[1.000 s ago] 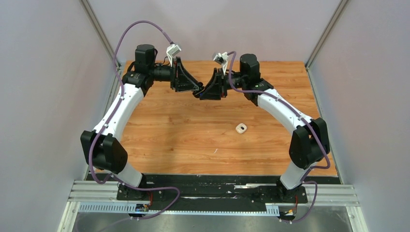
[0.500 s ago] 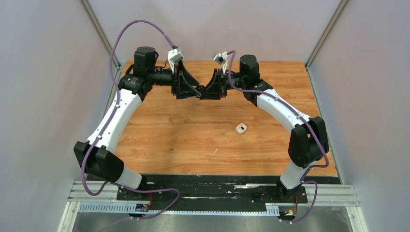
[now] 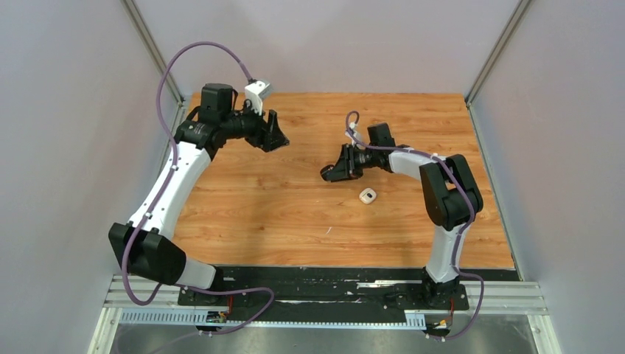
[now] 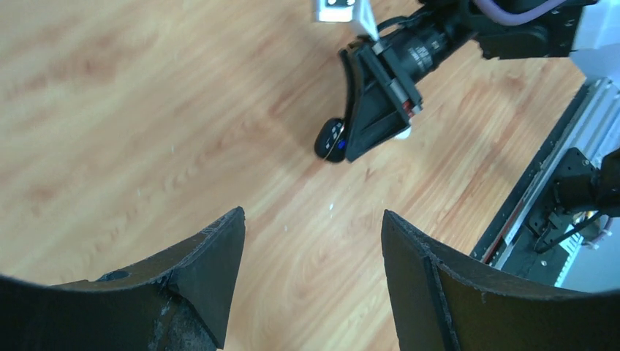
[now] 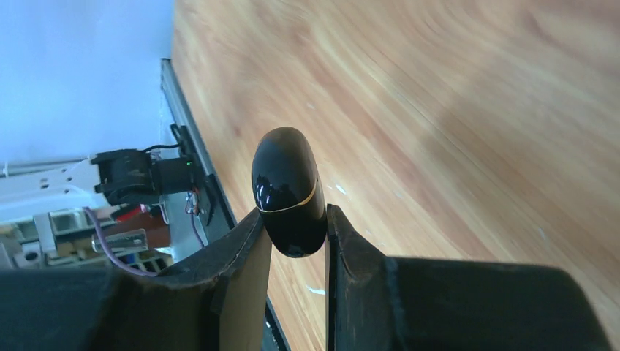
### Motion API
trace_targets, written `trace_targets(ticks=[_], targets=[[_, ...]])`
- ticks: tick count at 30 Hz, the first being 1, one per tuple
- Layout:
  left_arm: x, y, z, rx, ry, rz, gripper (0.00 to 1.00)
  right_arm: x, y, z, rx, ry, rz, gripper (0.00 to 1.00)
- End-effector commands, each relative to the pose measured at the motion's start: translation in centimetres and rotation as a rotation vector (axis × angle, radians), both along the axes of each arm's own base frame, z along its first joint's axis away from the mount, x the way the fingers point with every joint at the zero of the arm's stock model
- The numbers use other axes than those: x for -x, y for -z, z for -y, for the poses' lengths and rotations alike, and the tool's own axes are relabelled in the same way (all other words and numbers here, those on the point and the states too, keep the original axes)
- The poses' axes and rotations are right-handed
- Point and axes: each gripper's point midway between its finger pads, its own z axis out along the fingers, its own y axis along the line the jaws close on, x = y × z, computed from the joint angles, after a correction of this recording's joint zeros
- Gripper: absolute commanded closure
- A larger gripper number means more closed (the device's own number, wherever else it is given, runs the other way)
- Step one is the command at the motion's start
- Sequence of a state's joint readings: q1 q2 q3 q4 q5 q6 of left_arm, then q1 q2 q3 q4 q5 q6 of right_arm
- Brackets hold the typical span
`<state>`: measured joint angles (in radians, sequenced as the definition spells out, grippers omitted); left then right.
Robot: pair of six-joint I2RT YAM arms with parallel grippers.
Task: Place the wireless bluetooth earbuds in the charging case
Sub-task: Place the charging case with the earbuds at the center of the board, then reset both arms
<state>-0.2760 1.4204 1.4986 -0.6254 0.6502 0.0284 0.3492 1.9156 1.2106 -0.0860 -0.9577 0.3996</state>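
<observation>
Left hand [image 4: 313,216]: spread wide and empty. A moment ago it was nose to nose with the other hand over the far middle of the desk [image 3: 258,210]; it has since let go and pulled back a little to the left.
Right hand [image 3: 329,175]: pinching the black charging case [image 5: 286,189] between both fingers. It has swung away from the meeting point, nearer to you and lower over the desk.
Case: a glossy black oval with a thin gold seam. The seam looks closed, and the rounded end sticks out past the fingertips. The left wrist view shows a small blue light on it.
Case position: near the middle of the desk, just beyond a small white item [image 3: 368,195]. It does not touch the wood yet.
Small white item: lying alone on the desk, apart from both hands. It is too small here to say whether it is an earbud or a second case.
Earbuds: you cannot pick any out for certain in these views, and nothing shows whether any sit inside the shut case.
What changed: the pass between the hands looks complete, so the case now rides with the right hand alone.
What it means: the left hand is free for picking. Judged from here, the case has to be set down and opened before anything can go in.
Watch for: a smooth, rounded shell held by a narrow pinch, which could twist or slip when it is put down.
</observation>
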Motion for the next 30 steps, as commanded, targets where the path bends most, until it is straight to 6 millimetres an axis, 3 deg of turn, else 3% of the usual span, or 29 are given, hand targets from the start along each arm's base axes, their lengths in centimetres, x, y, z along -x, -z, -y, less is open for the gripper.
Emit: trace_targets(ticks=[1, 5, 7, 11, 12, 14, 15, 17, 19, 22, 24, 27, 30], targets=[[0.9, 3.8, -2.2, -0.028, -0.138, -0.177, 0.25, 1.0, 3.8, 0.9, 0.098, 0.050, -0.135, 1.00], [1.1, 5.3, -3.0, 0.000, -0.185, -0.249, 0.25, 0.3, 6.8, 1.7, 0.163, 0.097, -0.193, 0.98], [1.1, 5.9, -3.2, 0.003, -0.199, -0.273, 0.25, 0.2, 8.0, 1.9, 0.193, 0.110, -0.221, 0.89], [1.0, 6.4, -3.7, 0.002, -0.212, -0.296, 0.25, -0.9, 8.8, 3.0, 0.271, 0.158, -0.191, 0.29], [1.1, 6.5, -3.8, -0.003, -0.211, -0.299, 0.25, -1.2, 8.4, 3.5, 0.287, 0.159, -0.167, 0.06], [1.1, 6.6, -4.0, -0.016, -0.211, -0.295, 0.23, -1.8, 7.6, 5.6, 0.355, 0.195, -0.154, 0.00], [0.9, 6.6, -4.2, -0.025, -0.216, -0.287, 0.08, -2.5, 6.7, 6.9, 0.379, 0.239, -0.144, 0.00], [0.6, 6.5, -4.6, -0.050, -0.222, -0.252, 0.01, -4.1, 3.2, 9.2, 0.354, 0.307, -0.081, 0.00], [-0.1, 6.2, -5.4, -0.089, -0.236, -0.175, 0.00, -6.0, -0.8, 11.6, 0.345, 0.380, 0.026, 0.00], [-1.6, 5.1, -8.0, -0.170, -0.359, -0.029, 0.00, -9.2, -6.0, 16.8, 0.464, 0.653, 0.179, 0.00], [-2.4, 4.6, -9.4, -0.204, -0.421, 0.064, 0.00, -9.9, -10.2, 19.6, 0.519, 0.804, 0.295, 0.00], [-3.1, 4.6, -10.0, -0.211, -0.451, 0.147, 0.00, -9.3, -14.4, 20.7, 0.521, 0.847, 0.433, 0.00], [-3.3, 5.6, -10.2, -0.204, -0.487, 0.131, 0.00, -8.2, -15.3, 20.4, 0.504, 0.827, 0.471, 0.00]])
